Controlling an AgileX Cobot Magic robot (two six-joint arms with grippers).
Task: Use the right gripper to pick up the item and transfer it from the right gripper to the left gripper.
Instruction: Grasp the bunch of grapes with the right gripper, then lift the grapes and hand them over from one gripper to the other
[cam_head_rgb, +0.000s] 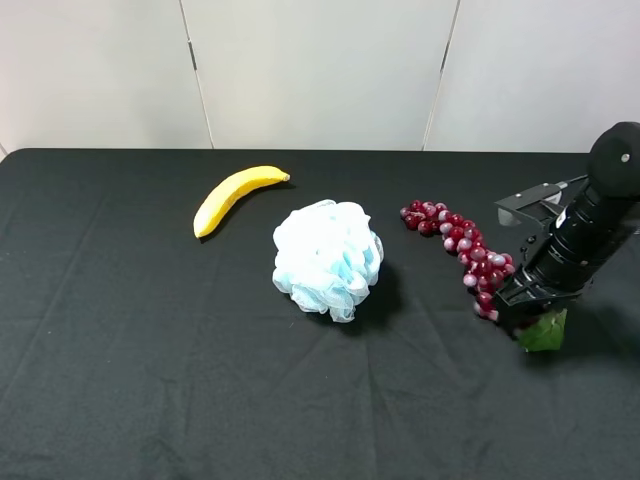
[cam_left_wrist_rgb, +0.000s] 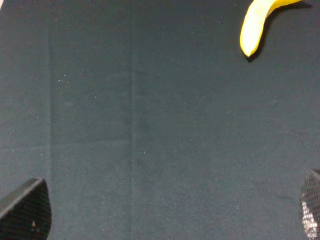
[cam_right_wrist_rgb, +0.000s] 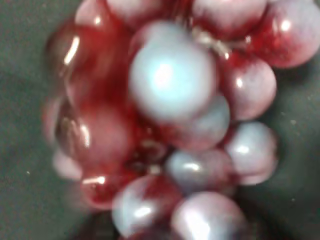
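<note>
Right gripper (cam_head_rgb: 522, 303) low on near, leaf end of grape bunch (cam_head_rgb: 462, 242) — clenched or not, cannot tell — likely leaving far length free for handover.

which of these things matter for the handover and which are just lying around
Part of the job:
grape bunch
right end effector, down at the bunch's leaf end
left end effector, open over bare cloth

Just lying about:
banana
blue-white mesh puff
</note>
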